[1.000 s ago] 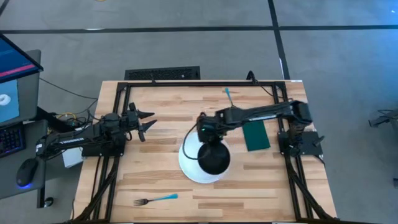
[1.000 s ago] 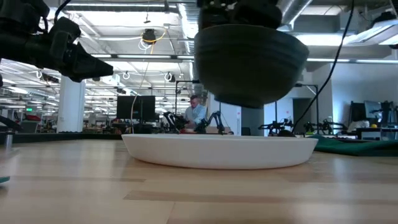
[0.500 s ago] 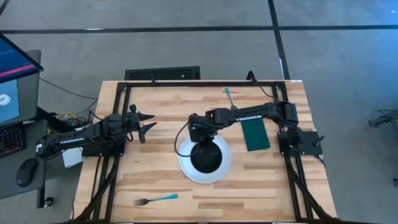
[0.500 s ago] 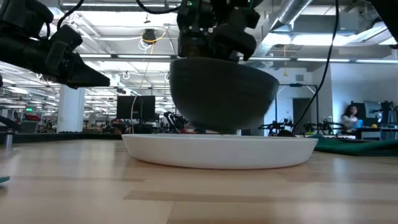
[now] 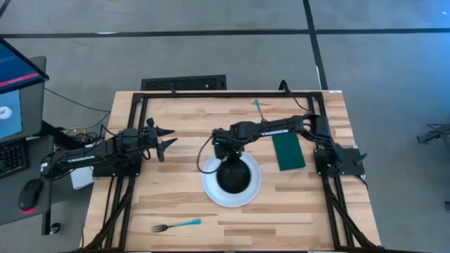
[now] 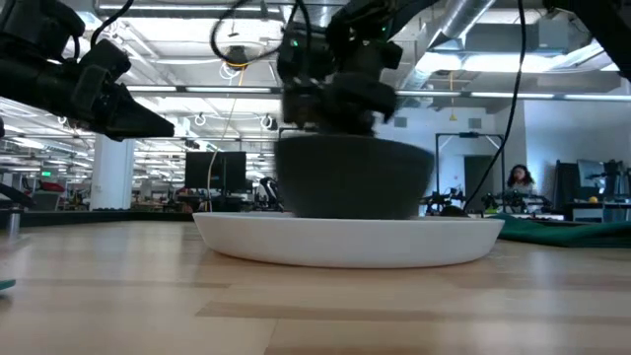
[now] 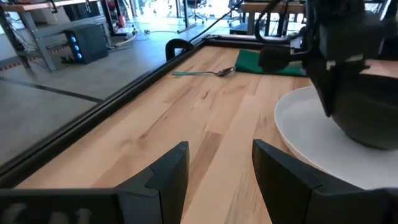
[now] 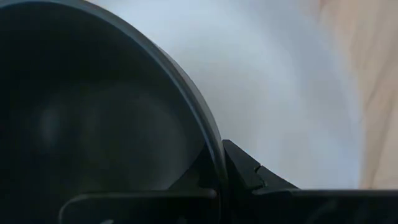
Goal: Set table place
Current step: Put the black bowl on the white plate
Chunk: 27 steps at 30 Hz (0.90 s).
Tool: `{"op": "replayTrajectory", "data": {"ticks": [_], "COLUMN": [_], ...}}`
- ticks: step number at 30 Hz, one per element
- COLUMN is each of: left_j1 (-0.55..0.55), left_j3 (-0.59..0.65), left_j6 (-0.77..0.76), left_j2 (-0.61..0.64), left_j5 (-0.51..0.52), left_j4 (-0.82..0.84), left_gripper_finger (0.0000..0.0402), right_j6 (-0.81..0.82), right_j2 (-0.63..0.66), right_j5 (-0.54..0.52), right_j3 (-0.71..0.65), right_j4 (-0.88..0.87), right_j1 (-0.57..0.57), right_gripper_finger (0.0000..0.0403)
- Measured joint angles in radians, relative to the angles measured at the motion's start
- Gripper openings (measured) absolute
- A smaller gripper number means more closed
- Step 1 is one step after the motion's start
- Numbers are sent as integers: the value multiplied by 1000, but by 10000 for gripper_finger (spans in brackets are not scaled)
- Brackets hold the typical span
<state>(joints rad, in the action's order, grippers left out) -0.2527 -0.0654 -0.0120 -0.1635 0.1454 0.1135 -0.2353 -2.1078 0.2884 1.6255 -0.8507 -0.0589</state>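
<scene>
- Bowl (image 5: 235, 176) sits on the white plate (image 5: 211, 192) mid-worktop, my right end effector (image 5: 223, 147) clamped on its rim (release looks next).
- Left to do, I judge: napkin (image 5: 289, 152) beside the plate, spoon (image 5: 259, 106) at the far edge, fork (image 5: 176, 225) at the near edge.
- My left end effector (image 5: 167, 138) hovers, fingers apart.
- Worktop (image 5: 176, 176): light planks, black frame; an open workshop with a person (image 6: 516, 181) lies beyond.

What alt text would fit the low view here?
A black bowl sits on a white plate on the wooden table, the right gripper gripping its rim from above. The left gripper hovers open at left.
</scene>
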Motion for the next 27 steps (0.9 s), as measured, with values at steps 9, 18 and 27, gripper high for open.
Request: {"op": "replayTrajectory", "data": {"ticks": [9,18,27], "left_j1": [0,0,0], "left_j3": [0,0,0], "left_j6": [-2,-3,-3], "left_j2": [-1,0,0], "left_j5": [1,1,1], "left_j4": [2,2,2], "left_gripper_finger": [167,167,167], "right_j6": [-1,33,18], "right_j2": [-7,-7,-7], "right_j5": [-12,-53,-62], "right_j3": [0,0,0], "right_j4": [33,15,11], "right_j1": [0,-9,-8], "right_gripper_finger": [36,68,104]}}
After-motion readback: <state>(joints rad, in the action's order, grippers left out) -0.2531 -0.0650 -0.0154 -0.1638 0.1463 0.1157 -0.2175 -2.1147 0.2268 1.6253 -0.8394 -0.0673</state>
